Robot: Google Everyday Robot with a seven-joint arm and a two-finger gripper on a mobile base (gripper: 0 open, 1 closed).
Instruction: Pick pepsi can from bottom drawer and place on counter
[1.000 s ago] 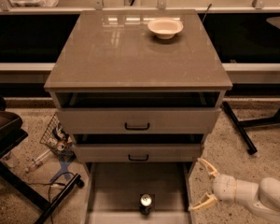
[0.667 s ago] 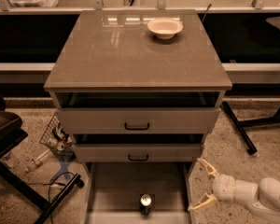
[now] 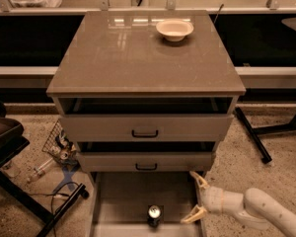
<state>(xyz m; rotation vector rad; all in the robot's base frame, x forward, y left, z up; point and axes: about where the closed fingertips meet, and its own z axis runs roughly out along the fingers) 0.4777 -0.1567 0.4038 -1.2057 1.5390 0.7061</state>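
Note:
The pepsi can (image 3: 154,215) stands upright on the floor of the pulled-out bottom drawer (image 3: 123,199), near its front, silver top showing. My gripper (image 3: 196,197) is at the drawer's right wall, to the right of the can and apart from it, pointing left. Its two cream fingers (image 3: 199,180) are spread wide and hold nothing. The counter (image 3: 133,58) is the glossy grey-brown cabinet top above.
A shallow cream bowl (image 3: 174,29) sits at the counter's back right. The two upper drawers (image 3: 145,127) with black handles stand slightly out. Wire clutter and bottles (image 3: 56,149) lie on the floor at left, beside a black stand (image 3: 10,147). A black leg (image 3: 252,135) is at right.

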